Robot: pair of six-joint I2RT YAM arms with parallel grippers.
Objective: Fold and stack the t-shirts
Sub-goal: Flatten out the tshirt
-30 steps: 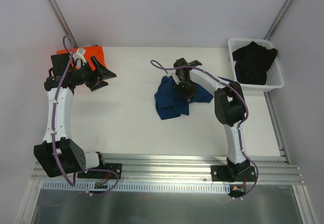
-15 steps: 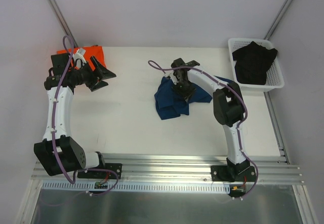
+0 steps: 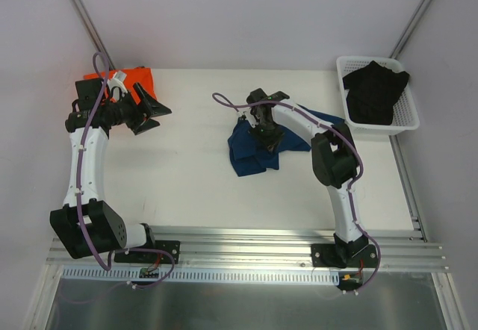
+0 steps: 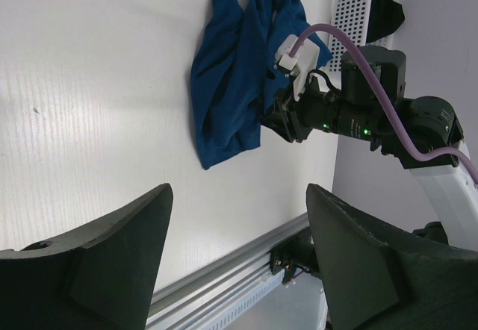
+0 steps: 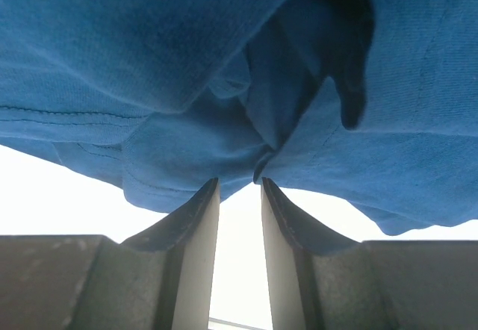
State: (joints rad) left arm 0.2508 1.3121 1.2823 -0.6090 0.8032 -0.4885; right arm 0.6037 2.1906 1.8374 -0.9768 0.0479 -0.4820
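The navy blue t-shirt (image 3: 250, 154) lies crumpled at mid-table, also seen in the left wrist view (image 4: 231, 83). My right gripper (image 3: 261, 128) is down on its upper part. In the right wrist view the blue cloth (image 5: 187, 61) fills the top, its folds bunching between the tips of the narrow-set right gripper (image 5: 239, 184), which is still slightly open. The orange t-shirt (image 3: 134, 80) sits folded at the back left corner, partly behind my left arm. My left gripper (image 3: 149, 110) hovers beside it, open and empty (image 4: 239, 195).
A white basket (image 3: 343, 65) with a black garment (image 3: 373, 91) in it stands at the back right corner. The aluminium rail (image 3: 246, 244) runs along the near edge, between the arm bases.
My right gripper has shifted a little left over the blue t-shirt, dragging the cloth so more shows to its right. The left arm has not moved.
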